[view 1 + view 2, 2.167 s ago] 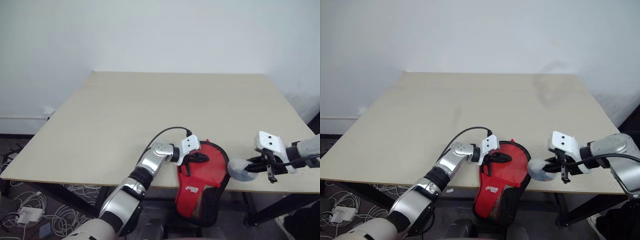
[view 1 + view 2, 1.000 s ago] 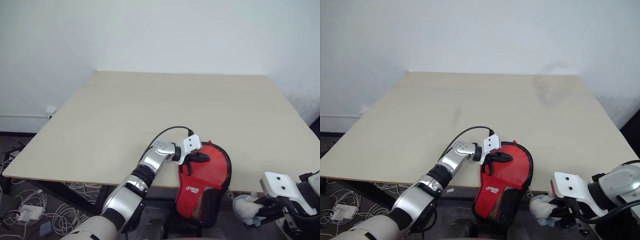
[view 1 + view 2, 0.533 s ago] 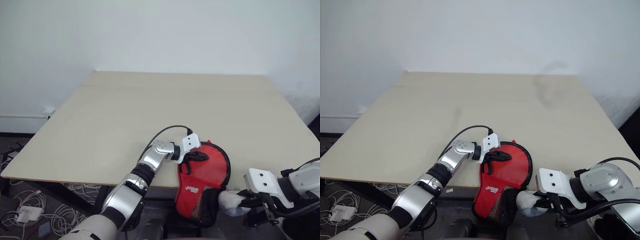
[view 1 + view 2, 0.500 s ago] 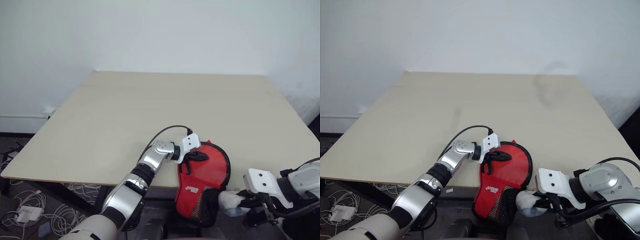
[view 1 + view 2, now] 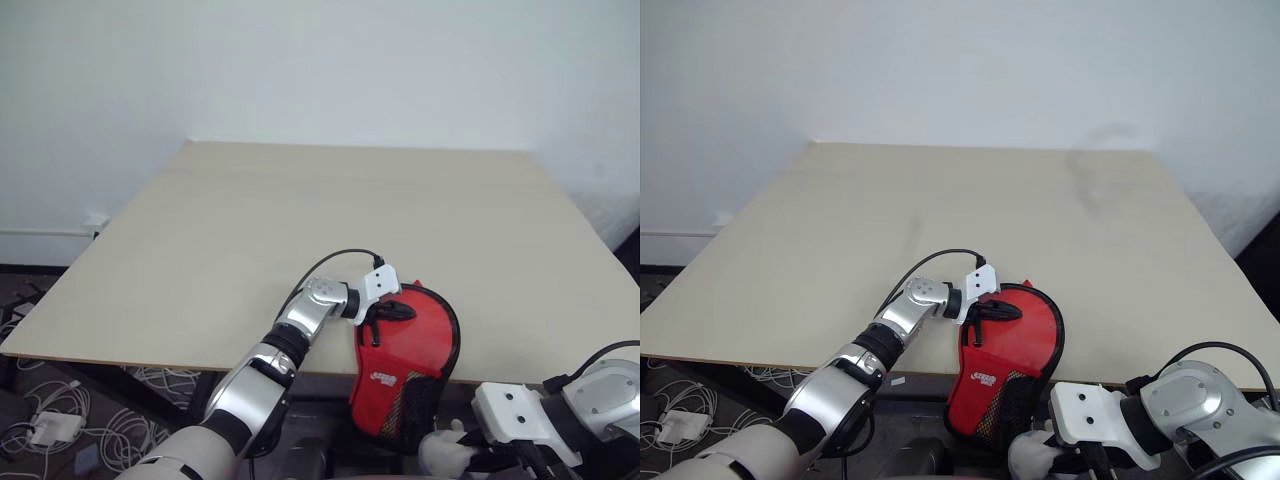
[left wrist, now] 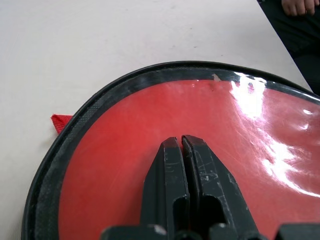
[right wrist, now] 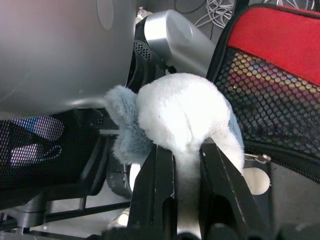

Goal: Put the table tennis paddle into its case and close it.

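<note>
Closed left pincer (image 6: 181, 142) rests on case (image 5: 415, 340).

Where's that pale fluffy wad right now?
In the right gripper, the pale wad sits below the table's near edge, beside the case's hanging mesh end.

The two head cameras sit side by side up on the robot and look forward and down across the bench (image 5: 300, 220) to the white wall behind, both taking in the whole benchtop, the red case (image 5: 405, 365) hanging over its near edge and both arms from a fair way off. The left wrist camera looks along the left hand (image 6: 181, 142) from very close, right down on the case's glossy red face and a strip of benchtop. The right wrist camera peers along the right hand (image 7: 187, 150), below the bench edge, at a white-and-grey soft toy (image 7: 175, 115) and the case's mesh end.
</note>
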`<state>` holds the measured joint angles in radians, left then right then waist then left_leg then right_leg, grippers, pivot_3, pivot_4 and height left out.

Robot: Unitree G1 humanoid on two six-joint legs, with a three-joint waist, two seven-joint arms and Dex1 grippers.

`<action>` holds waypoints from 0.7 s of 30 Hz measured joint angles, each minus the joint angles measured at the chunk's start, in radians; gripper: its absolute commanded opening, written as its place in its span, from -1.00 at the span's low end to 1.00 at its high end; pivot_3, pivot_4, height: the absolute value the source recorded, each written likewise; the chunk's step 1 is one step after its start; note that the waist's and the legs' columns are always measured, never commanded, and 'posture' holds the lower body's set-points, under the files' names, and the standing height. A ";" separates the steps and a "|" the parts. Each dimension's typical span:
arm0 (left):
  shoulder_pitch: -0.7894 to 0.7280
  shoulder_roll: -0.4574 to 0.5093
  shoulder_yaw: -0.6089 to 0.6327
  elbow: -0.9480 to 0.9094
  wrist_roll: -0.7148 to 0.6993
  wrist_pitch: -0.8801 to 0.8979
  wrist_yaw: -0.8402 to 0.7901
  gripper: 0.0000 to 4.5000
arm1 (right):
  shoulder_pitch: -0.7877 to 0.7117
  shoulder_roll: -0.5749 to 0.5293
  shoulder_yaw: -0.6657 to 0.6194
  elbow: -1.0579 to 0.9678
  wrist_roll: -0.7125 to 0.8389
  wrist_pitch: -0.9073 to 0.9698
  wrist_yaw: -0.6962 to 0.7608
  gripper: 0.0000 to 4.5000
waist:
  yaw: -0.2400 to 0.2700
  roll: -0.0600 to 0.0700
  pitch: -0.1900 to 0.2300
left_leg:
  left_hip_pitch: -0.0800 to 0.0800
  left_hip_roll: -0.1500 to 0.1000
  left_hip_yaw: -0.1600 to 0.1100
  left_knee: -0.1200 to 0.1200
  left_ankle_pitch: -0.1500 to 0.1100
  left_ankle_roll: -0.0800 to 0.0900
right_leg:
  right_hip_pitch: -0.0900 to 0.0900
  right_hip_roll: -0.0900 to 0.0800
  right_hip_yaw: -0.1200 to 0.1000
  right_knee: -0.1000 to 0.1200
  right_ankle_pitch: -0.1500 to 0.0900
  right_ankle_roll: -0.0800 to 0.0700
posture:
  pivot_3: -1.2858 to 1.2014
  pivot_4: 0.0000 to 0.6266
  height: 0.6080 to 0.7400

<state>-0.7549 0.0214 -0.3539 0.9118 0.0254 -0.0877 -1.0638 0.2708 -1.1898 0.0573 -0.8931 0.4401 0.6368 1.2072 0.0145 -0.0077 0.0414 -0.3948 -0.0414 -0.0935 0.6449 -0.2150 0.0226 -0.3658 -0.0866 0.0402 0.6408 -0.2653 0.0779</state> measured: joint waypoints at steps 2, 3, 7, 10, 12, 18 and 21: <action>-0.002 0.000 0.001 0.004 0.000 0.001 -0.001 -1.00 | 0.002 0.000 0.016 -0.027 0.007 0.011 -0.009 -0.92 | 0.000 0.000 0.000 | 0.000 0.000 0.000 0.000 0.000 0.000 | 0.000 0.000 0.000 0.000 0.000 0.000 | 0.03 -1.00 0.91; -0.004 -0.001 0.001 0.005 0.000 0.001 -0.001 -1.00 | 0.012 0.000 0.019 -0.042 0.011 0.015 -0.012 -0.92 | 0.000 0.000 0.000 | 0.000 0.000 0.000 0.000 0.000 0.000 | 0.000 0.000 0.000 0.000 0.000 0.000 | 0.03 -1.00 0.91; -0.019 -0.003 0.013 0.032 0.001 0.003 0.007 -1.00 | 0.058 -0.010 0.019 -0.086 0.013 0.015 -0.021 -0.92 | -0.001 -0.002 0.000 | 0.000 0.000 0.000 0.000 0.000 0.000 | 0.000 0.000 0.000 0.000 0.000 0.000 | 0.03 -1.00 0.91; -0.031 -0.005 0.021 0.052 0.002 0.003 0.016 -1.00 | 0.053 -0.014 0.026 -0.094 0.013 0.013 -0.034 -0.92 | 0.000 -0.003 0.000 | 0.000 0.000 0.000 0.000 0.000 0.000 | 0.000 0.000 0.000 0.000 0.000 0.000 | 0.03 -1.00 0.91; -0.039 -0.004 0.026 0.063 0.002 0.003 0.027 -1.00 | 0.027 -0.005 0.045 -0.094 0.013 0.015 -0.047 -0.64 | -0.001 -0.004 0.000 | 0.000 0.000 0.000 0.000 0.000 0.000 | 0.000 0.000 0.000 0.000 0.000 0.000 | 0.03 -1.00 0.91; -0.041 0.008 0.039 0.060 0.002 0.009 0.040 -1.00 | -0.165 0.038 0.042 -0.035 0.127 0.062 -0.035 0.26 | -0.004 -0.005 0.001 | 0.000 0.001 0.000 0.000 0.000 0.000 | -0.001 0.000 0.001 0.000 0.000 0.000 | 0.03 -1.00 0.91; -0.038 0.037 0.045 0.027 0.002 0.020 0.042 -0.71 | -0.317 0.101 0.012 0.056 0.216 0.114 -0.052 0.75 | -0.007 -0.007 0.002 | 0.000 0.002 0.000 0.000 0.000 0.000 | -0.002 0.001 0.001 0.001 0.001 -0.001 | 0.03 -1.00 0.91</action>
<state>-0.7926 0.0587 -0.3088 0.9390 0.0279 -0.0674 -1.0216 -0.0467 -1.0884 0.0693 -0.8369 0.6563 0.7506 1.1556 0.0073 -0.0142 0.0438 -0.3951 -0.0391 -0.0938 0.6444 -0.2151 0.0224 -0.3681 -0.0859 0.0407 0.6419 -0.2645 0.0770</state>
